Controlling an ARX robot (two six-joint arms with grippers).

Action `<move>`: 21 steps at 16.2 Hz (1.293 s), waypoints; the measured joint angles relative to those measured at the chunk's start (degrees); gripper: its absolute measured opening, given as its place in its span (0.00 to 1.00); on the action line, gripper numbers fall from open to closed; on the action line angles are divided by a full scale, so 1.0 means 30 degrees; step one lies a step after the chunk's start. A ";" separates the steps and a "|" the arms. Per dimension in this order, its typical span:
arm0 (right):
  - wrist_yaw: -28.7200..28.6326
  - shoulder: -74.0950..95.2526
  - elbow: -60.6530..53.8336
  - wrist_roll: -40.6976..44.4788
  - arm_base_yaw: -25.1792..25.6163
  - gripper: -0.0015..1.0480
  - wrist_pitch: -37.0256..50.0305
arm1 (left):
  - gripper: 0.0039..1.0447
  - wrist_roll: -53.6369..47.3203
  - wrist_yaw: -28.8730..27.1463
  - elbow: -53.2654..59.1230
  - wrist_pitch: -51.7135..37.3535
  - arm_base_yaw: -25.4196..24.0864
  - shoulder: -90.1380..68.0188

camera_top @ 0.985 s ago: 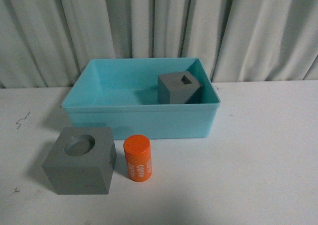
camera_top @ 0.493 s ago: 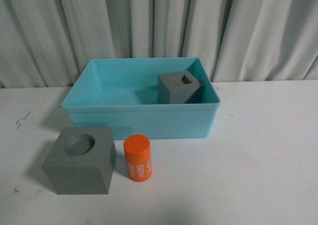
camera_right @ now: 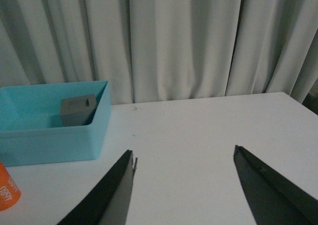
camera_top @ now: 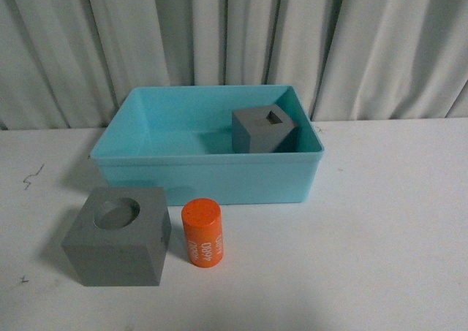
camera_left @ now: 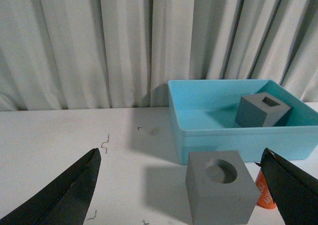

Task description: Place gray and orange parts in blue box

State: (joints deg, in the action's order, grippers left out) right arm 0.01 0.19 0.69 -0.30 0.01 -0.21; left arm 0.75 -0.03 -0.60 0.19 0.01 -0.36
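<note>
Gray cube with square recess (camera_top: 263, 130) is seen inside the blue box (camera_top: 205, 177); the round-recessed cube (camera_top: 117, 236) and orange cylinder (camera_top: 203, 233) are left outside its front wall. Left gripper (camera_left: 180, 153) is held wide and right gripper (camera_right: 184, 150) is about half open, still opening, both empty.

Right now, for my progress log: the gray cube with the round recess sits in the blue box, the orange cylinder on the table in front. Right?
No. The front view shows the rectangular-recess cube in the blue box; the round-recess cube stands on the table beside the orange cylinder, in front of the box.
</note>
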 joint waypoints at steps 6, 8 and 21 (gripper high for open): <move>-0.0022 0.0007 0.0000 0.0000 0.0000 0.94 0.0007 | 0.94 0.2637 0.0415 -0.3585 0.7031 0.0874 -0.5814; 0.0000 0.0000 0.0000 0.0000 0.0000 0.94 0.0000 | 0.94 0.5326 -0.0743 -0.6164 0.5748 0.3526 -1.2262; -0.0007 0.0000 0.0000 0.0000 0.0000 0.94 0.0000 | 0.94 0.0029 -0.2280 -1.1803 -0.8080 0.3665 -3.1314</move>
State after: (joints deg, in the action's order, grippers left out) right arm -0.01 0.19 0.69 -0.30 0.01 -0.21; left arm 0.84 -6.87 -36.01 -24.05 11.00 -94.30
